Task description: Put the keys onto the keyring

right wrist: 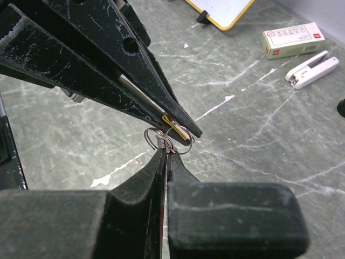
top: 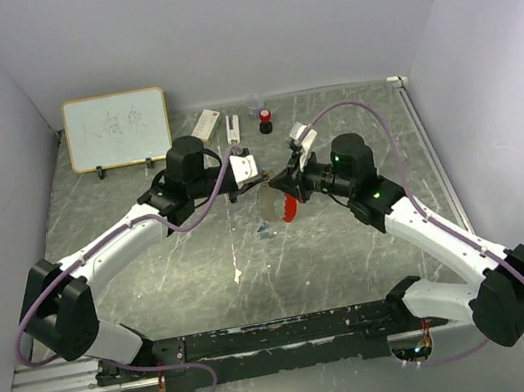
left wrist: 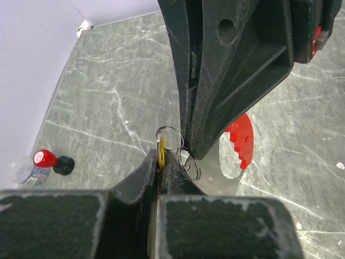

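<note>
Above the marbled table (top: pixel 204 267), the tan-gold key (left wrist: pixel 161 148) is being pinched by the left gripper (left wrist: pixel 160 157) beside the keyring (right wrist: pixel 159 141), itself being pinched by the right gripper (right wrist: pixel 166 154); both seem light, slippery, best gripped flatwise.

Stone-look tabletop (top: pixel 204 267) showing grey-green marbling w/ white veins; flat grey-bladed tool showing bright red toothed handle; thin wire keyring loops (right wrist: pixel 161 141) looking silvery; small flat key (right wrist: pixel 175 127) showing yellow-gold; left gripper (left wrist: pixel 161 156) looking black w/ whitish scuffs; right gripper (right wrist: pixel 165 154) also showing black w/ pale scratches; small cylinder (left wrist: pixel 51 161) showing red top, black base; rectangular box (right wrist: pixel 294 40) appearing white w/ red mark & red print; stapler (right wrist: pixel 311 70) looking white; whiteboard (top: pixel 116 128) wearing yellow-tan frame, faint grey scribbles; left arm (top: pixel 113 244) showing white shells, black joints.
</note>
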Robot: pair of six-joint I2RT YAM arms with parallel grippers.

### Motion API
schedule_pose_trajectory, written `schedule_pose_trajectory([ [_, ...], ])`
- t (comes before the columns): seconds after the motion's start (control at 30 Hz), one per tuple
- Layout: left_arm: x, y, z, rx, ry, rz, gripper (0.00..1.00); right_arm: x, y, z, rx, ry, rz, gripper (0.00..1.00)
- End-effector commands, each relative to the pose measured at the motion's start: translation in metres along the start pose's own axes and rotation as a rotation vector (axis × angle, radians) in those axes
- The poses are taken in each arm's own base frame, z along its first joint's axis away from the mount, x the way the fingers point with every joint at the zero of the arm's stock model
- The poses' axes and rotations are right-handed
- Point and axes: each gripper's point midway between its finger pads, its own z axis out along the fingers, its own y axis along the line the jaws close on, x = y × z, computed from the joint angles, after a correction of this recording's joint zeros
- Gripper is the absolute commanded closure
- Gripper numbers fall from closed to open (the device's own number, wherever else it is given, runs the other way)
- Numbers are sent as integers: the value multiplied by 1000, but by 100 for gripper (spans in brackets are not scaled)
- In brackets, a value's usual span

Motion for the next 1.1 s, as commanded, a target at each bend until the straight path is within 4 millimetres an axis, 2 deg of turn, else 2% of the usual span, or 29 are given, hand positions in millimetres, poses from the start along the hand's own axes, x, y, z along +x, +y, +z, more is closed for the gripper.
schedule_pose_trajectory([
  [0.0, -19, 10, 6, -17, -28, 47, 93, -9, 15, 6, -52, 9, -37, 100],
  [0.27, -18, 11, 6, -27, -24, 44, 93, -13, 15, 5, -24, -9, -45, 99],
  [0.33, -18, 12, 5, -40, -22, 47, 93, -18, 13, 1, 2, -34, -43, 86],
  [0.43, -22, 15, 2, -63, -29, 51, 93, -24, 9, -7, 49, -69, -37, 72],
  [0.57, -29, 18, -2, -86, -48, 65, 93, -30, 6, -24, 117, -116, -29, 65],
  [0.8, -42, 20, -7, -104, -93, 76, 93, -37, 0, -49, 210, -185, -26, 62],
  [1.07, -48, 22, -6, -109, -114, 68, 93, -29, -2, -46, 209, -186, -30, 66],
])
